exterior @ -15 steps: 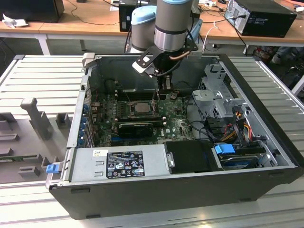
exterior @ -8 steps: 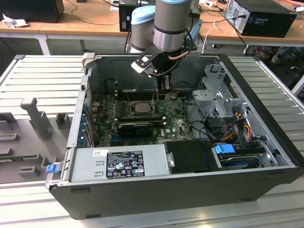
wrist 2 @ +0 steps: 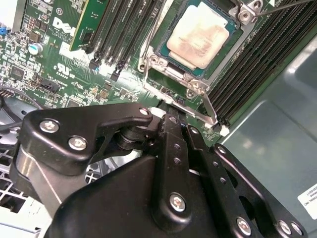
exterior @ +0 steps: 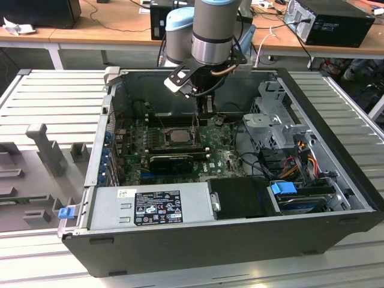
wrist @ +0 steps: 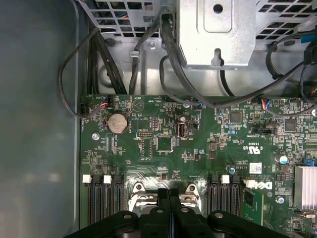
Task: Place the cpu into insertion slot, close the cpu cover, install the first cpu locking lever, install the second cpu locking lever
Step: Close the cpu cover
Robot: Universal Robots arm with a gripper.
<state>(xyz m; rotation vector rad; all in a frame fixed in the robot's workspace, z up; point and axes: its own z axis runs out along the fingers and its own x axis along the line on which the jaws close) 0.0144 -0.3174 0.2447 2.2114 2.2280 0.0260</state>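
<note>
Black metal fingers of the end effector are pressed together, with nothing seen between them. They hang low over the green motherboard, just beside the cpu. The cpu lies flat in the insertion slot, silver face up, and the cpu cover stands open. The raised cover runs along the cpu's side nearest the end effector. The open computer case surrounds the cpu.
</note>
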